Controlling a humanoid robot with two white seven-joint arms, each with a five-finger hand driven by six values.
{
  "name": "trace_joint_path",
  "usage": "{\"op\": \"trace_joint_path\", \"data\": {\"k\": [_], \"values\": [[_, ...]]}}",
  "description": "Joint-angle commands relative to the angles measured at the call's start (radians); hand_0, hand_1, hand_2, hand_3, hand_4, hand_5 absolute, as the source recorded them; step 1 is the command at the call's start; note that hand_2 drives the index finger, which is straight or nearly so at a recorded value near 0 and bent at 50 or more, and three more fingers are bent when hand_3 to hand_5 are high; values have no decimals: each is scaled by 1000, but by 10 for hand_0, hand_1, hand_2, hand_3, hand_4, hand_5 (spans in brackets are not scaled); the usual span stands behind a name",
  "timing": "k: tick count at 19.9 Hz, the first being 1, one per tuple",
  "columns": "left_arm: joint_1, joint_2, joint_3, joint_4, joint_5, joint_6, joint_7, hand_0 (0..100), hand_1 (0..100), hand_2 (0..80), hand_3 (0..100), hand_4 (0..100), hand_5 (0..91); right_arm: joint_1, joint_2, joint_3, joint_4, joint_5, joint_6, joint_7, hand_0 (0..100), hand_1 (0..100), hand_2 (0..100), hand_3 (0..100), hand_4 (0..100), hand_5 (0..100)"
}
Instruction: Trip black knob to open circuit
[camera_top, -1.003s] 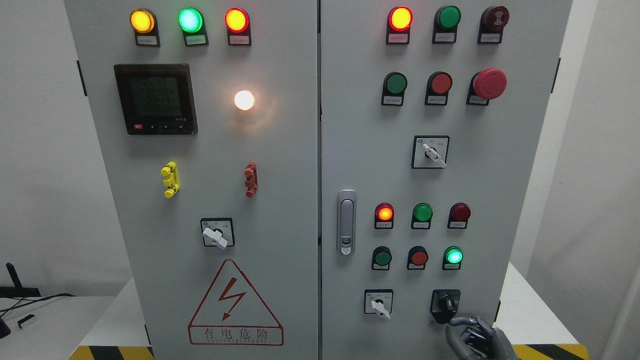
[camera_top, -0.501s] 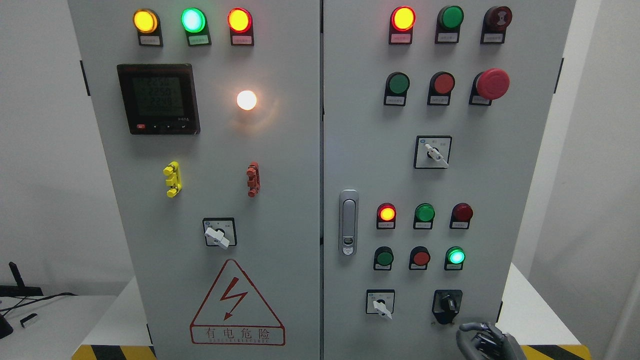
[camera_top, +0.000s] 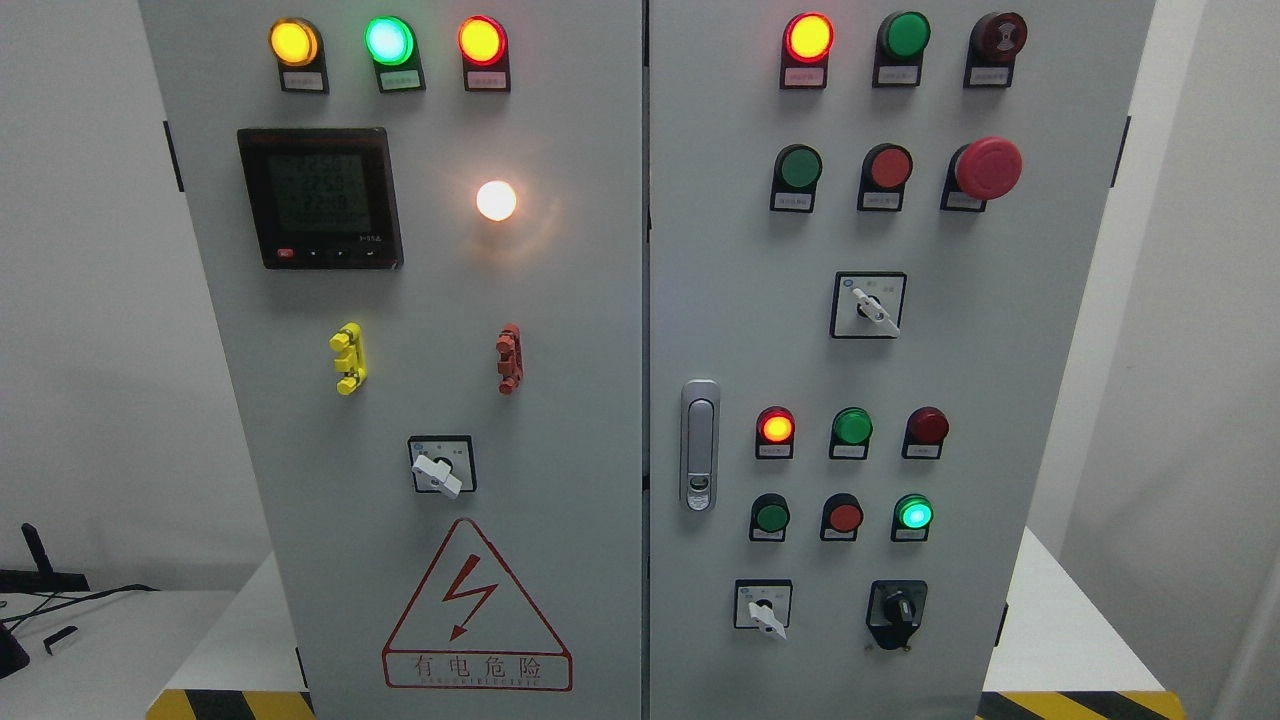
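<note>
Neither robot hand shows up on my head cam right now, so I can't tell you anything about the fingers, spread or curled, no idea.

What I do see is the grey control cabinet (camera_top: 600, 330) filling the frame, two doors side by side. The black knob (camera_top: 897, 608) sits low on the right door, down around 5 o'clock from the middle of my view, nothing touching it. Its handle looks close to upright, though it's small and I wouldn't swear to the exact angle. Just at its 9 o'clock is a white selector switch (camera_top: 763, 606) with the lever pointing toward about 5 o'clock. At 12 o'clock from the knob there's a lit green lamp (camera_top: 914, 514), and further up that column a dark red one (camera_top: 928, 426).

The silver door latch (camera_top: 699, 444) is near the seam between the doors, roughly 10 o'clock from the knob. The big red mushroom button (camera_top: 987, 168) is up at 2 o'clock in the frame.

On the left door: a digital meter (camera_top: 320, 197) at 10 o'clock, a glowing white lamp (camera_top: 496, 200) beside it, and the red hazard triangle (camera_top: 476, 606) at 7 o'clock.
</note>
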Motion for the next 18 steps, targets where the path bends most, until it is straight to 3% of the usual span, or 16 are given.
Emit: {"op": "trace_joint_path", "data": {"k": [1, 3, 8, 13, 18], "values": [[0, -1, 0, 0, -31, -1, -1, 120, 389, 0, 0, 0, 0, 198, -42, -71, -53, -3, -92, 5, 440, 484, 501, 672, 617, 602], [0, 1, 0, 0, -31, -1, -1, 120, 389, 0, 0, 0, 0, 241, -42, -82, -71, -21, -134, 9, 385, 316, 449, 560, 504, 475], [0, -1, 0, 0, -31, -1, -1, 120, 389, 0, 0, 0, 0, 322, -42, -99, -143, -71, -143, 26, 127, 51, 317, 409, 379, 360], [0, 1, 0, 0, -31, -1, -1, 120, 389, 0, 0, 0, 0, 388, -40, -116, -209, -103, -146, 28, 45, 0, 285, 393, 360, 335], [0, 1, 0, 0, -31, -1, -1, 120, 389, 0, 0, 0, 0, 437, -31, -122, -237, -110, -189, 26, 0, 0, 205, 305, 300, 291]]}}
